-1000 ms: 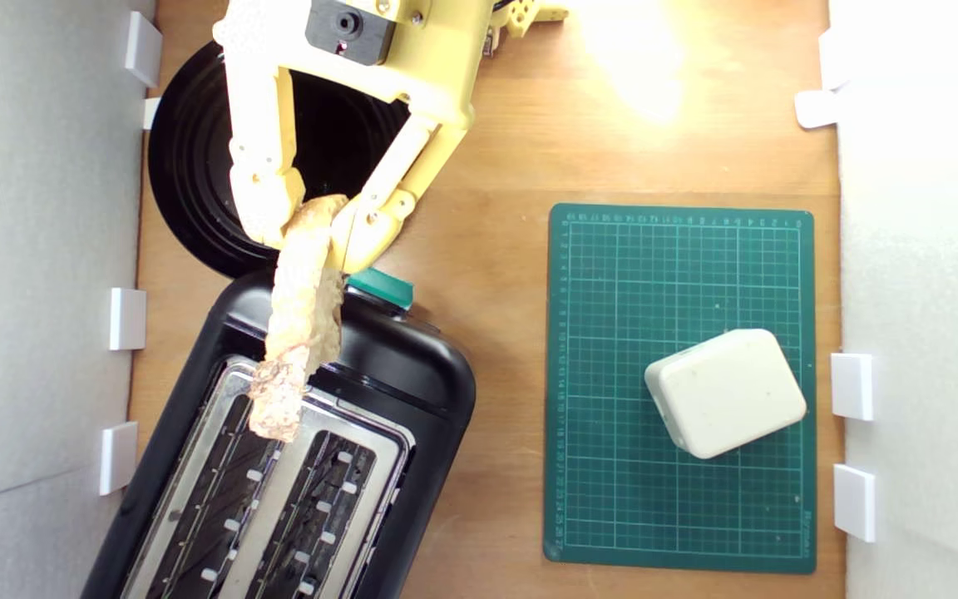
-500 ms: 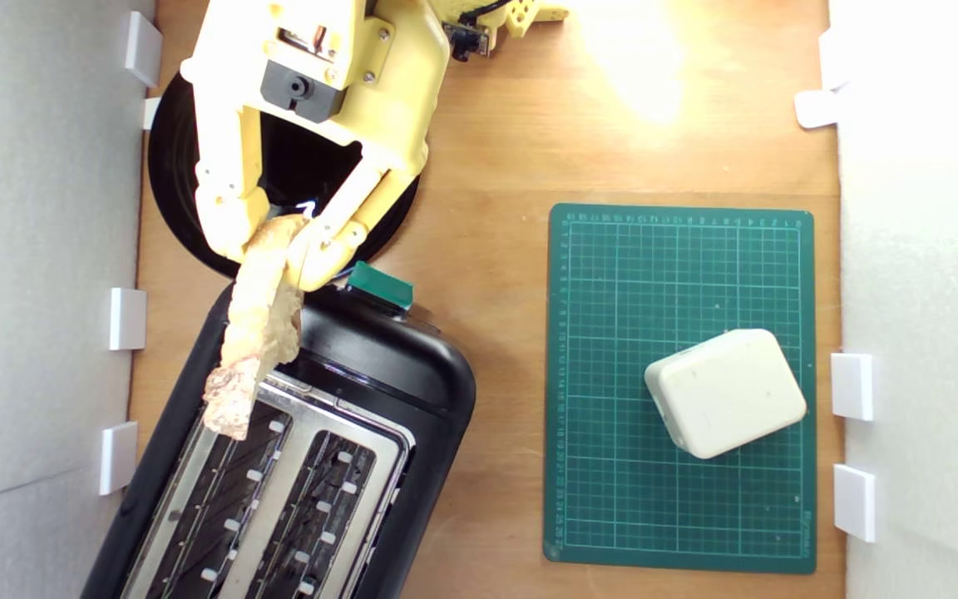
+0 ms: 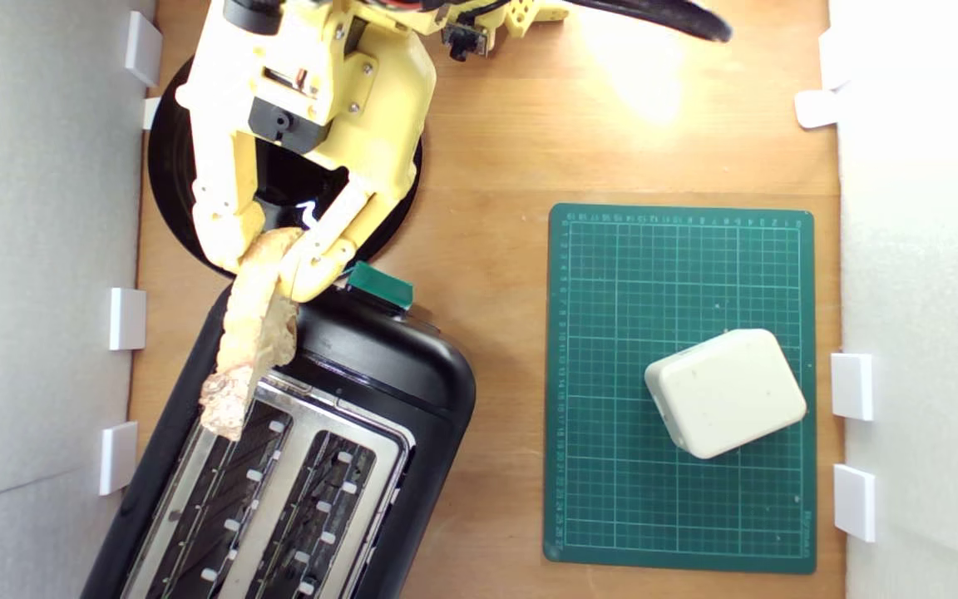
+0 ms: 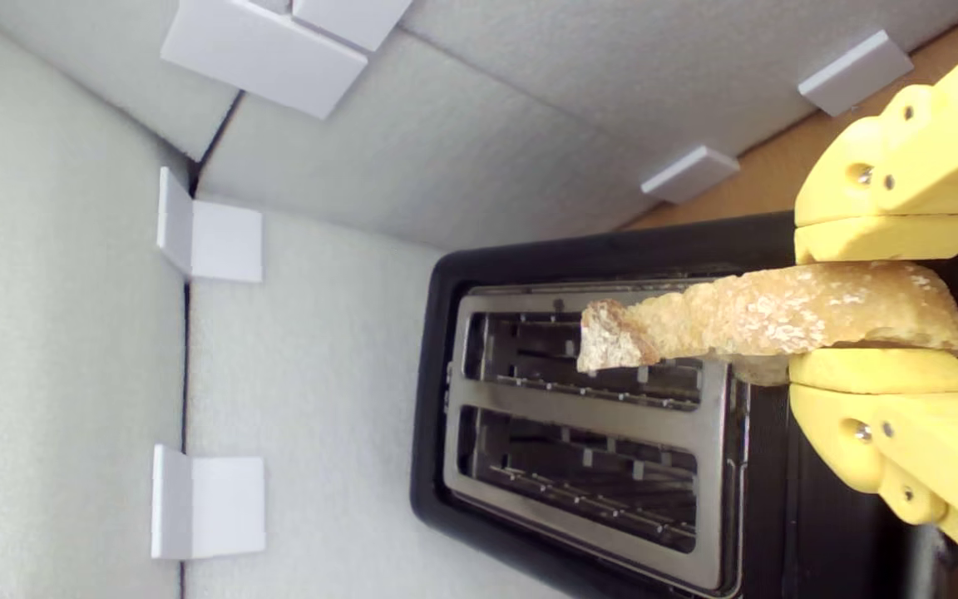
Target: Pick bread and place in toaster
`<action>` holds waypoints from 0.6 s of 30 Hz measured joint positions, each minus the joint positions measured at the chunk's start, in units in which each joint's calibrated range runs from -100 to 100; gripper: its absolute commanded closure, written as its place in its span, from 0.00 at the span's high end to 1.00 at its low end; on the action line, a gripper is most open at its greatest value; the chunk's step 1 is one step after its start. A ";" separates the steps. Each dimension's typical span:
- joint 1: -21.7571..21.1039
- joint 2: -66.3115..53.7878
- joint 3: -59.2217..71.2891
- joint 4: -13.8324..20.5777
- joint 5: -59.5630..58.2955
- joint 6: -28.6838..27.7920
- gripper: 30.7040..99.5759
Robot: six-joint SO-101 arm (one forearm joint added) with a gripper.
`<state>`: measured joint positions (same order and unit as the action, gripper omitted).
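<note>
My yellow gripper [image 3: 273, 259] is shut on the thick end of the bread [image 3: 250, 333], a tan, crusty wedge held on edge. The slice reaches from the fingers out over the black toaster [image 3: 396, 374], its thin tip above the end of the slot nearer the exterior view's left. The wrist view has the bread [image 4: 745, 320] clamped in the gripper [image 4: 882, 304], hanging over one of the two slots, above the silver top [image 4: 591, 416]. Beside the fingers stands the toaster's green lever knob [image 3: 379, 287].
A round black plate [image 3: 171, 179] lies behind the toaster under the arm. A green cutting mat [image 3: 678, 266] at the exterior view's right carries a cream rounded block [image 3: 724, 391]. White foam walls [image 3: 30, 249] with small white brackets close both sides.
The gripper with the bread has swung toward the exterior view's left, carrying the slice's tip from the toaster's middle rail to the left-hand slot, then settled slightly lower.
</note>
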<state>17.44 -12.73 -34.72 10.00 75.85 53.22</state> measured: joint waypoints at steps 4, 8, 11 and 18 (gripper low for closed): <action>0.09 0.76 -1.02 0.00 -2.12 -0.47 0.41; 0.09 2.94 -1.29 0.09 -5.93 -0.72 0.41; 0.09 3.44 -1.29 0.00 -8.22 -0.72 0.41; 1.19 6.30 -1.57 0.53 -8.98 -0.72 0.41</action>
<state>18.63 -6.43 -36.29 10.53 66.86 52.50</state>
